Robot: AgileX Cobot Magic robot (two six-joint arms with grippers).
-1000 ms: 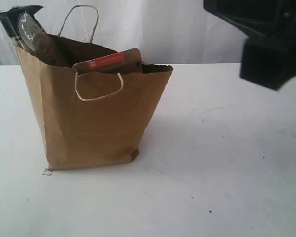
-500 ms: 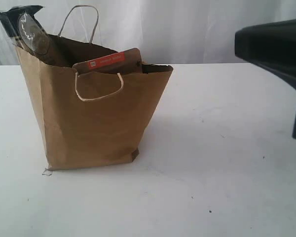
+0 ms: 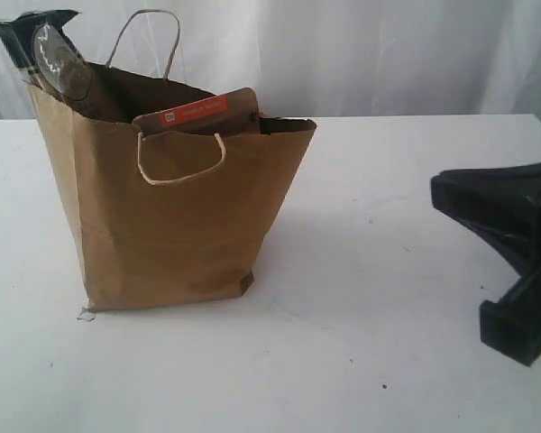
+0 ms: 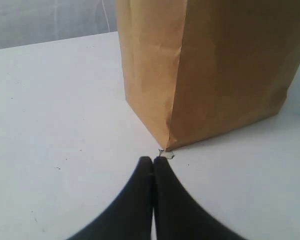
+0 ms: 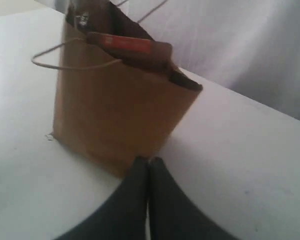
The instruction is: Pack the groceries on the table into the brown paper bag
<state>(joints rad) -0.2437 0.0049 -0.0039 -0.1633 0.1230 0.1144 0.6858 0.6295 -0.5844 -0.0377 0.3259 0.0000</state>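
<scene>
The brown paper bag (image 3: 176,216) stands upright on the left half of the table (image 3: 370,361). A brown orange-labelled pouch (image 3: 198,113) pokes out of its open top, and the long spaghetti packet (image 3: 54,54) sticks up at its far left corner. Other groceries are hidden. My right gripper (image 3: 442,194) is held high at the right, apart from the bag; in the right wrist view it (image 5: 149,160) is shut and empty, pointing at the bag (image 5: 115,110) and pouch (image 5: 130,46). My left gripper (image 4: 153,160) is shut and empty, well back from the bag and above the table.
A tiny white scrap (image 3: 86,314) lies at the bag's front left corner, also seen as a scrap (image 4: 166,154) beyond the fingertips in the left wrist view. A white curtain (image 3: 361,54) hangs behind the table. Two cord handles (image 3: 180,167) loop from the bag's rim.
The right arm has dropped from the upper right corner but is still high over the table at the right. The bag and its contents have not moved.
</scene>
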